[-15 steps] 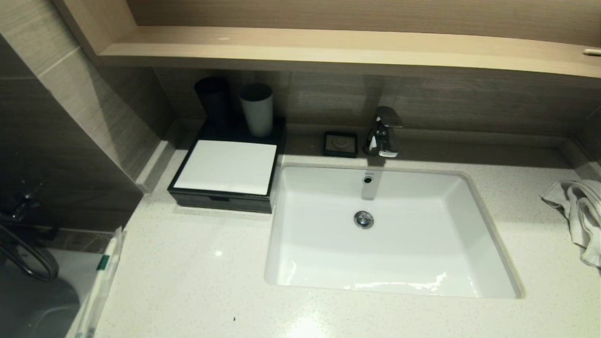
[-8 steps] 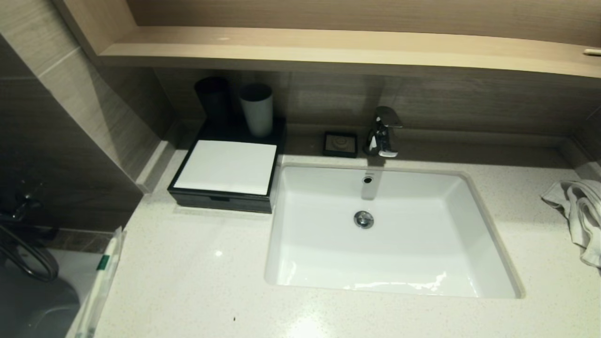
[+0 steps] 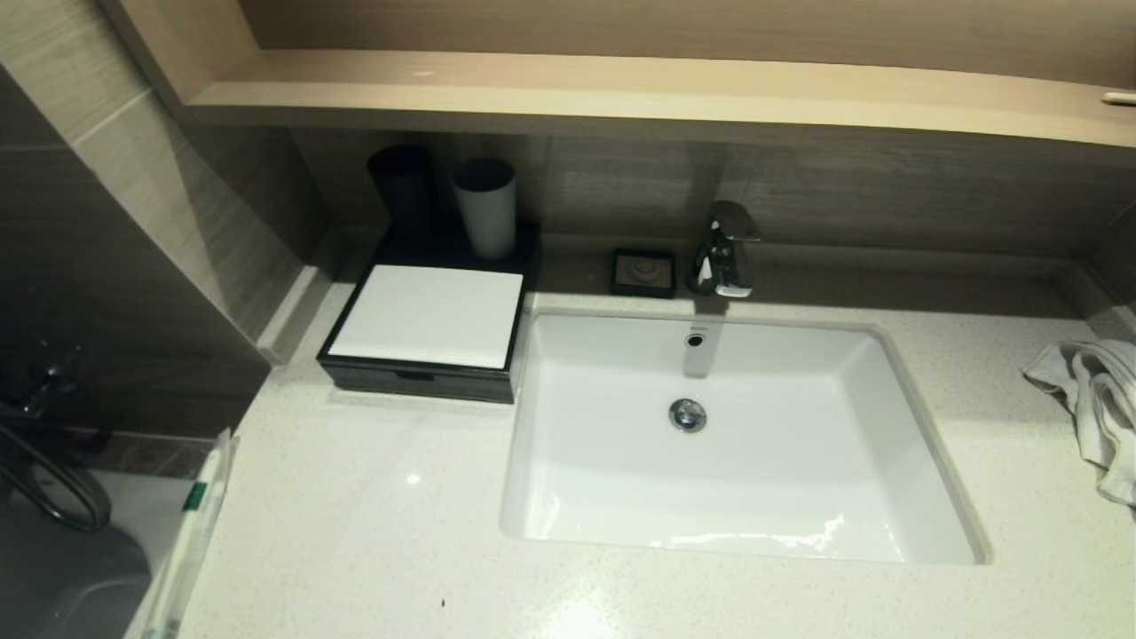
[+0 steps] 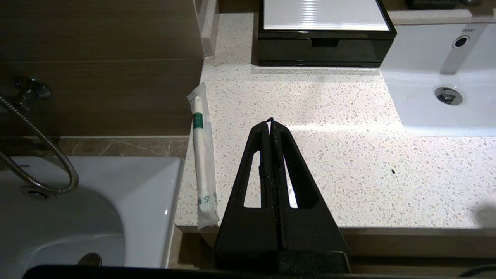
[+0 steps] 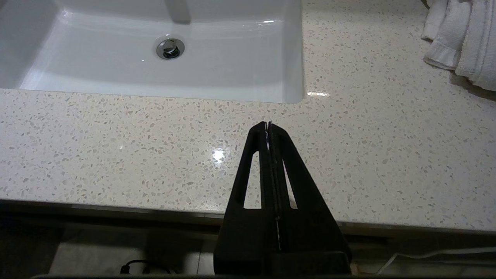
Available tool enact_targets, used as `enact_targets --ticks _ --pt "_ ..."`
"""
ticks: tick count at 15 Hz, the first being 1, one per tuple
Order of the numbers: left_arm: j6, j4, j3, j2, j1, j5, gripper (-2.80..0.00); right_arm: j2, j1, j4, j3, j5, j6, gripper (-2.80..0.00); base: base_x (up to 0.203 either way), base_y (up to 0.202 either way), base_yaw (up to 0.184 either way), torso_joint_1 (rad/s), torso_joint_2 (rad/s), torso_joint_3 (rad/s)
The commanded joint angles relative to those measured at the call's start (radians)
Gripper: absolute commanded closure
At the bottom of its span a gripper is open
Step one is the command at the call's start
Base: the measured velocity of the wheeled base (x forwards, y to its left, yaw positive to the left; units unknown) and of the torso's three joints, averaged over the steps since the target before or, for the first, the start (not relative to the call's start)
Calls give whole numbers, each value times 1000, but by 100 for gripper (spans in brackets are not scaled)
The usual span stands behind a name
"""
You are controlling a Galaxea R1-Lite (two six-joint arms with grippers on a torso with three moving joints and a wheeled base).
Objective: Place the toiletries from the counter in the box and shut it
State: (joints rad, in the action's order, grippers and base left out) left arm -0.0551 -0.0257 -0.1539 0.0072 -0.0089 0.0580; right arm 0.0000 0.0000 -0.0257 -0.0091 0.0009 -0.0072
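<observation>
While packet (image 4: 202, 162) hugs counter (image 4: 329, 155) edge, box (image 4: 323, 31) sits closed.

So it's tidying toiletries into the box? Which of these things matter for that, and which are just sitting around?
Part of the job:
- long toiletry packet at the counter's left edge
- counter
- box, drawer shut
- left gripper, shut and empty, near the packet
- right gripper, shut, parked at the counter's front edge

Just lying about:
- black cup
- white cup
- soap dish
- tap
- sink
- towel
</observation>
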Motion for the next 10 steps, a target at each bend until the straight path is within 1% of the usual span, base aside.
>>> enact_targets --ticks 1,3,5,10 --pt "11 1 15 -3 1 3 0 0 0 0 0 1 0 0 0 0 0 0 0 0" --pt "23 0 27 -3 0 8 0 0 0 0 0 1 0 0 0 0 0 0 0 0" --pt "22 1 49 -3 0 18 0 0 0 0 0 1 0 0 0 0 0 0 0 0" --pt "18 1 94 -4 1 19 0 0 0 0 0 1 0 0 0 0 0 0 0 0"
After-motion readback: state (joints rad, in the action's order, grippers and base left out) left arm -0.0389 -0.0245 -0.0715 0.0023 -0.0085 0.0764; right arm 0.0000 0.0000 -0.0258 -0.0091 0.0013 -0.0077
